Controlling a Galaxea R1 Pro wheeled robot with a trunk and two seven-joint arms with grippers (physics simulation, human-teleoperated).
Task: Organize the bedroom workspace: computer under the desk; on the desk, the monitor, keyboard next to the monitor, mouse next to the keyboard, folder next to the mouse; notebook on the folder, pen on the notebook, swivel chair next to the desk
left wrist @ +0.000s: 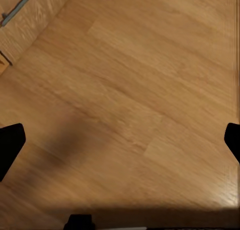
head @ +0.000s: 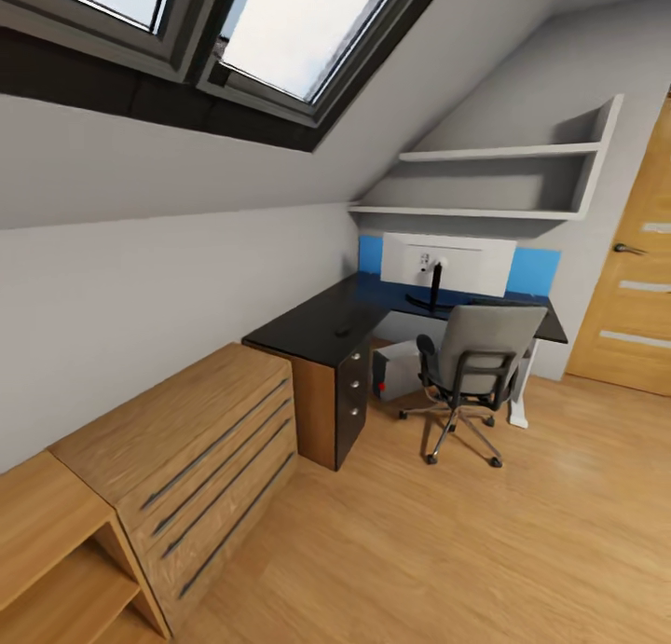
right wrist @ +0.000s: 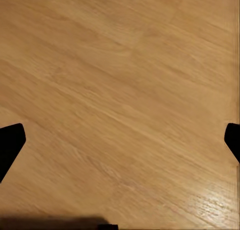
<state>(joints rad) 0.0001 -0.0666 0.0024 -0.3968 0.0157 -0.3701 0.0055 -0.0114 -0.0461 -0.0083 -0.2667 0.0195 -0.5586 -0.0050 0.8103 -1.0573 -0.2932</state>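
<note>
With the desk (head: pixel 317 322) well ahead, both grippers, left (left wrist: pixel 120 140) and right (right wrist: pixel 120 140), hang over bare floor (left wrist: pixel 130 90), fingers spread and empty for transit.

Black desk (head: pixel 317 322) carries monitor (head: pixel 447 264) (back showing), small mouse (head: pixel 342 331).
</note>
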